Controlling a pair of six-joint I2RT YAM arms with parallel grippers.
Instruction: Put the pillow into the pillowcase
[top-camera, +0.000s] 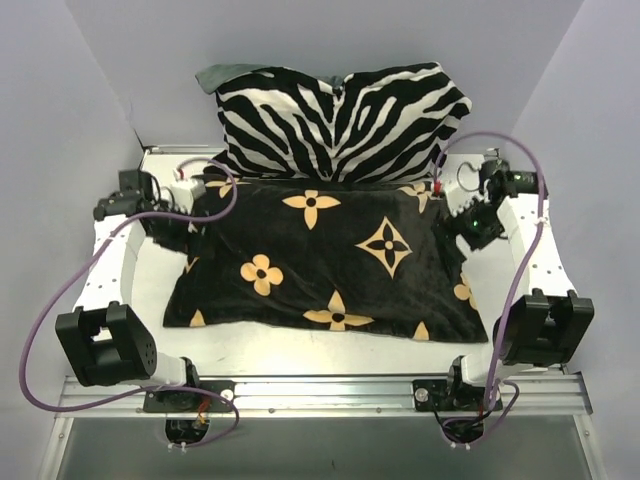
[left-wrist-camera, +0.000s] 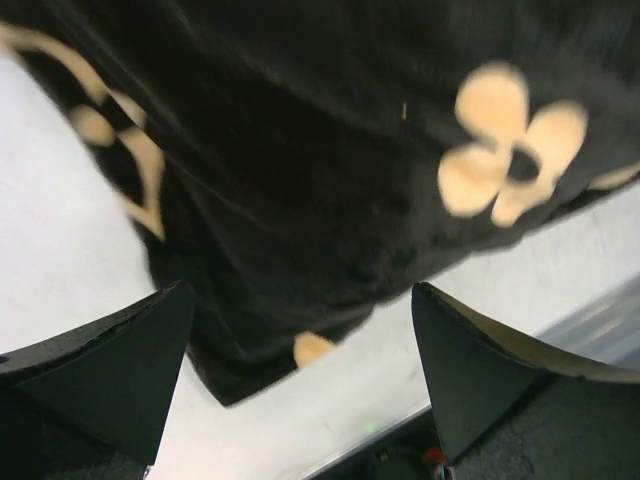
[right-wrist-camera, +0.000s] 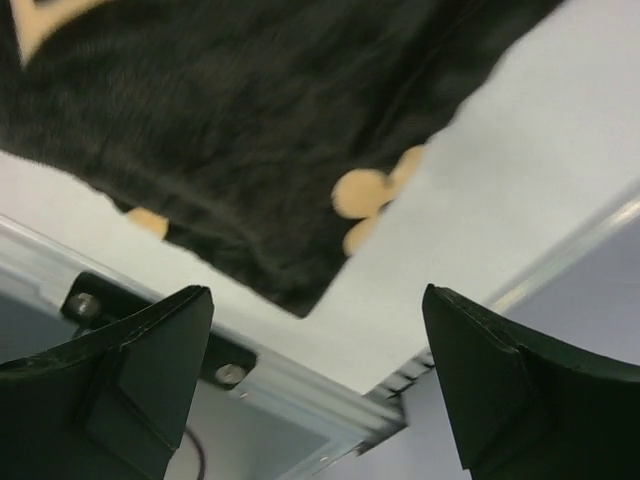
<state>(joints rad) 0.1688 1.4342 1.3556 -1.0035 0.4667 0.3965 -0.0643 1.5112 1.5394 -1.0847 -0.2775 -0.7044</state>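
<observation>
The black pillowcase (top-camera: 320, 260) with tan flower and star motifs lies flat and filled out across the middle of the table. The pillow is hidden in every view. My left gripper (top-camera: 185, 225) hovers at the case's left edge, jaws wide apart and empty. In the left wrist view the gripper (left-wrist-camera: 300, 290) frames a corner of the pillowcase (left-wrist-camera: 300, 150) without touching it. My right gripper (top-camera: 465, 228) sits at the case's far right edge, also open. In the right wrist view the gripper (right-wrist-camera: 316, 292) holds nothing, and a corner of the pillowcase (right-wrist-camera: 230, 120) lies beyond its tips.
A large black-and-white zebra-striped cushion (top-camera: 340, 120) leans against the back wall, just behind the pillowcase. White table surface (top-camera: 300, 350) shows in front of the case, ending at a metal rail (top-camera: 320, 390) by the arm bases. Purple cables loop along both sides.
</observation>
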